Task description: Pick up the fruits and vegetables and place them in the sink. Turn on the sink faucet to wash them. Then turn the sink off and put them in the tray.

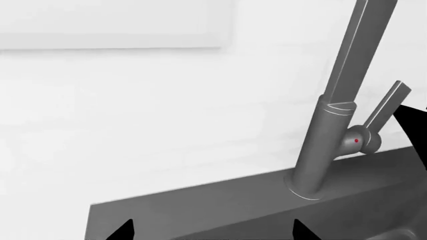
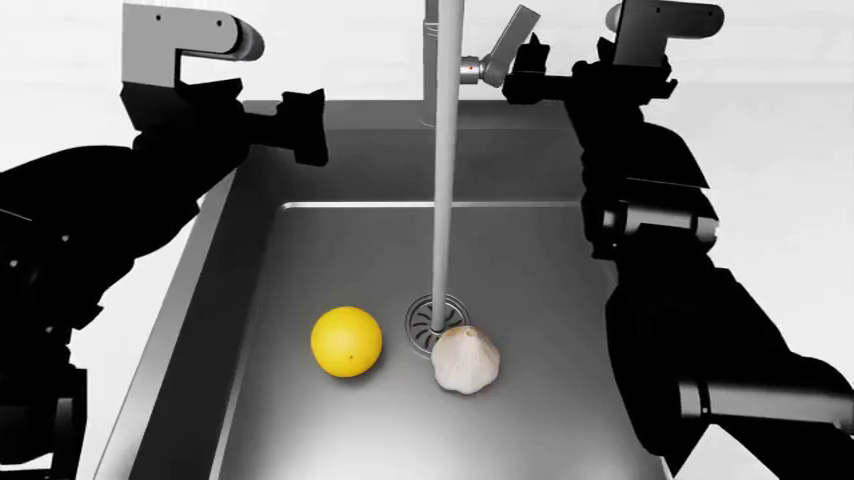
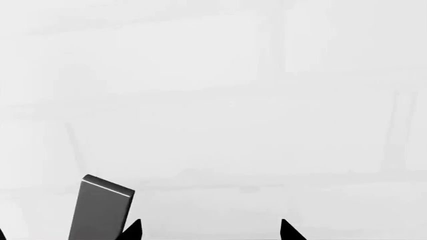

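Observation:
The yellow lemon (image 2: 346,341) and the off-white garlic bulb (image 2: 466,360) lie in the dark grey sink (image 2: 254,300), the garlic beside the round drain grate (image 2: 430,312). The faucet (image 2: 442,130) rises at the sink's back, and its lever handle (image 2: 511,42) points up to the right. My right gripper (image 2: 530,76) is open right beside the lever. In the right wrist view the lever's end (image 3: 100,207) sits just outside one fingertip (image 3: 133,231), not between the jaws. My left gripper (image 2: 304,125) is open and empty over the sink's back left rim. The tray is out of view.
A white tiled wall (image 2: 347,50) stands directly behind the sink. The left wrist view shows the faucet column (image 1: 327,140), the lever (image 1: 387,105) and the sink's back rim (image 1: 220,207). White counter (image 2: 801,250) flanks the sink on both sides.

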{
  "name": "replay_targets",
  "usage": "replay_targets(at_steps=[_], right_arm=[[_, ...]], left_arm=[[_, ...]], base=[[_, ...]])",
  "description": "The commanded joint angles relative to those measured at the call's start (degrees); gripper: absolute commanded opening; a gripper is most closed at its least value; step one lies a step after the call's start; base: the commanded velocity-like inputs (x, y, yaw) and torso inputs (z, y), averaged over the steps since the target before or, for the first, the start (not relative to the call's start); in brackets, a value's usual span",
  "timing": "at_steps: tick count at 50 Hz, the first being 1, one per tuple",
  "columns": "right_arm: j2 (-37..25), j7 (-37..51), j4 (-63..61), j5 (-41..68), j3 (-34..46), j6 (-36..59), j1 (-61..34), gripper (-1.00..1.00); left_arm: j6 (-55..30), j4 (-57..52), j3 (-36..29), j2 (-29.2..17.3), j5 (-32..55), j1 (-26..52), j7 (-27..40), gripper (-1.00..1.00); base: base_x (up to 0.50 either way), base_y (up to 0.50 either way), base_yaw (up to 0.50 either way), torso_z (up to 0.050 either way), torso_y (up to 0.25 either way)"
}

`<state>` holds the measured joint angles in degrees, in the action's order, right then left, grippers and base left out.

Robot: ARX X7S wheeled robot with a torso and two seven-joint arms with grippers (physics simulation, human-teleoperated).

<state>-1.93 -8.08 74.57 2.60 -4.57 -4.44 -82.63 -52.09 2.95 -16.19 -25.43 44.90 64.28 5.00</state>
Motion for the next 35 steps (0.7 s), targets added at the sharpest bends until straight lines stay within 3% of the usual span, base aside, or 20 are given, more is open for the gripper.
replay_targets(at_steps=[1,8,17,22,26,35], right_arm=[[0.5,-0.7,0.3,0.4,1.0,-0.1,0.3,1.0],[0.6,-1.0,0.3,0.4,0.9,-0.1,0.0,1.0],[1.5,-10.7,-1.1,3.5,0.5,-1.3,-0.1,1.0],[1.7,-17.0,-20.1,9.8,5.7,9.6,7.0,1.0],[1.2,-18.7,-26.9,12.5,8.2,14.1,9.3,1.0],[-1.4,-9.2,-31.6,12.4,7.3,17.3,7.4,1.0]], left_arm=[[-0.1,-0.7,0.4,-0.2,0.5,-0.6,0.6,1.0],[-0.1,-0.6,0.3,-0.2,0.6,-0.4,0.6,1.0],[-0.2,-0.9,0.5,-0.3,0.9,-0.5,0.8,1.0],[-0.3,-1.1,0.5,-0.3,1.1,-0.7,1.0,1.0],[-0.4,-1.4,0.6,-0.4,1.3,-0.8,1.1,1.0],[-0.9,-1.8,0.6,-0.7,1.7,-0.6,1.2,1.0]], base=[[0.0,0.0,0.0,0.0,0.0],[0.0,0.0,0.0,0.0,0.0],[0.0,0.0,0.0,0.0,0.0],[0.0,0.0,0.0,0.0,0.0],[0.0,0.0,0.0,0.0,0.004],[0.0,0.0,0.0,0.0,0.002]])
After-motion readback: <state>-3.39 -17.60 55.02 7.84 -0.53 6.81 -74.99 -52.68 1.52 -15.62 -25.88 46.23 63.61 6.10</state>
